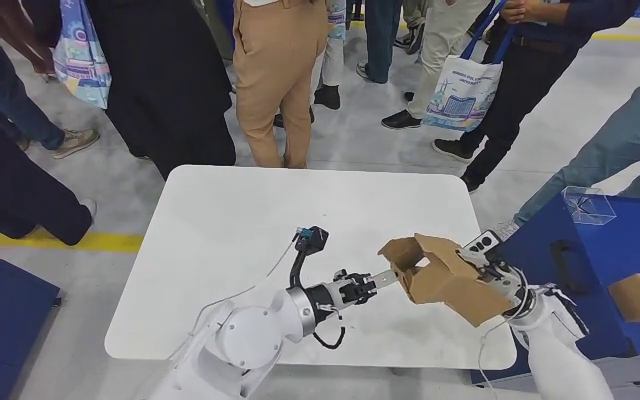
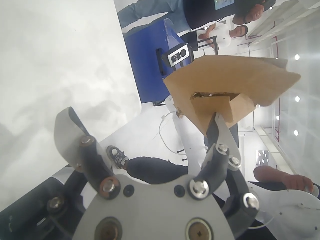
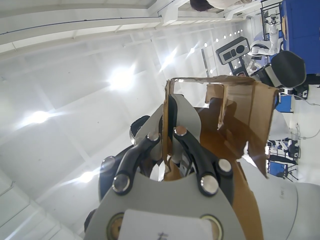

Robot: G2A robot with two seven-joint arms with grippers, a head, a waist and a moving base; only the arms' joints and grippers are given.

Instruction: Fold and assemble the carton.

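At a white table [image 1: 220, 230], the right gripper [image 3: 168, 116] clamps a wall of the half-folded carton [image 1: 445, 275]; the left gripper [image 2: 140, 115], spread wide, touches a flap with one finger [image 2: 221, 128].

A white rectangular table with rounded corners [image 1: 230, 230] stands on a pale grey concrete floor [image 1: 350, 140]. Its top is smooth and matte. A yellow painted line [image 1: 100, 242] runs along the floor and meets the table's left side.
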